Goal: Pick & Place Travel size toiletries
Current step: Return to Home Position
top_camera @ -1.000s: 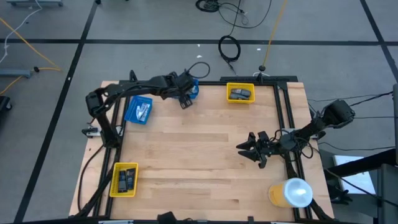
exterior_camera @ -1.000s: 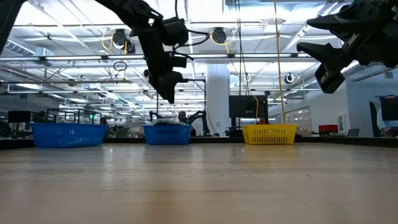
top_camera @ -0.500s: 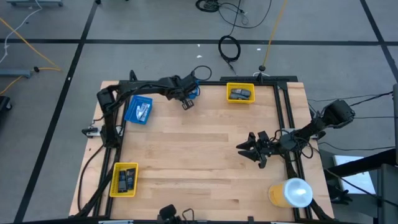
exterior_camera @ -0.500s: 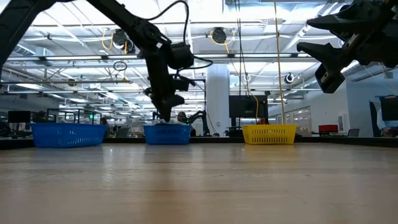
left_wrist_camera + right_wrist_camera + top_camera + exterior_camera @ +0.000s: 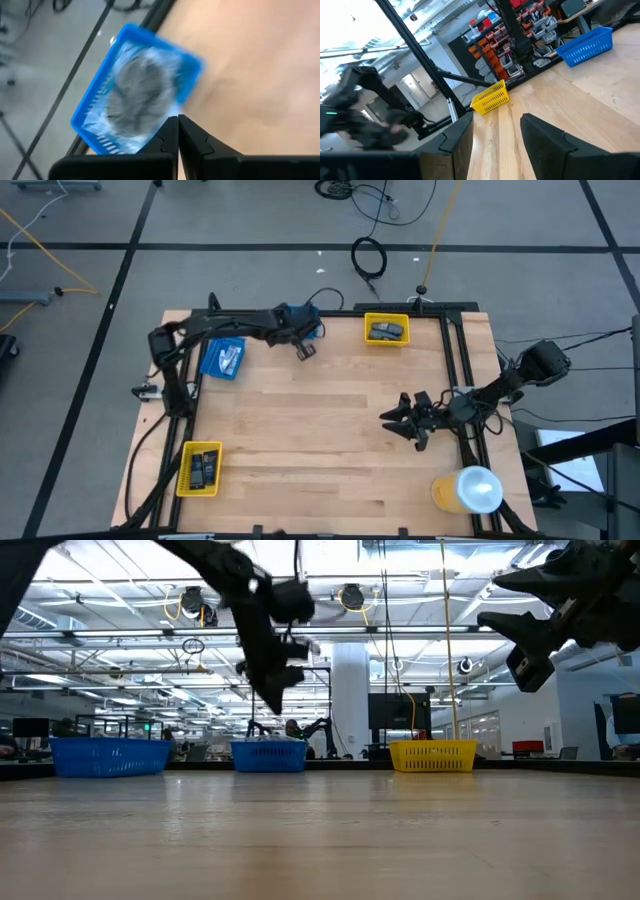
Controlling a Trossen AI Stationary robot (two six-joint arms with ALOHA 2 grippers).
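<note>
My left gripper [image 5: 305, 351] hangs shut over the far part of the table, nothing between its fingers [image 5: 170, 131]. Just beyond it stands a small blue bin [image 5: 95, 107] of round dark-grey pads [image 5: 137, 92] in clear wrap; the high view shows that bin [image 5: 314, 326] partly under my arm. Small white tubes lie in a second blue bin [image 5: 222, 358] at the far left. Dark oblong pieces lie in a yellow bin [image 5: 386, 317] at the far edge and in another yellow bin [image 5: 200, 468] at the near left. My right gripper [image 5: 388, 418] waits open above the table's right half.
A large yellow-and-white cylinder [image 5: 470, 490] stands at the near right corner. A black frame rail [image 5: 455, 370] runs along the table's right side. Bare wood lies across the table's middle [image 5: 310, 430]. Cables lie on the floor beyond the far edge.
My left gripper dipped down toward the blue bin of grey pads at the far edge, then rose again and drifted slightly toward the table's right and near side. No toiletry came up with it.
</note>
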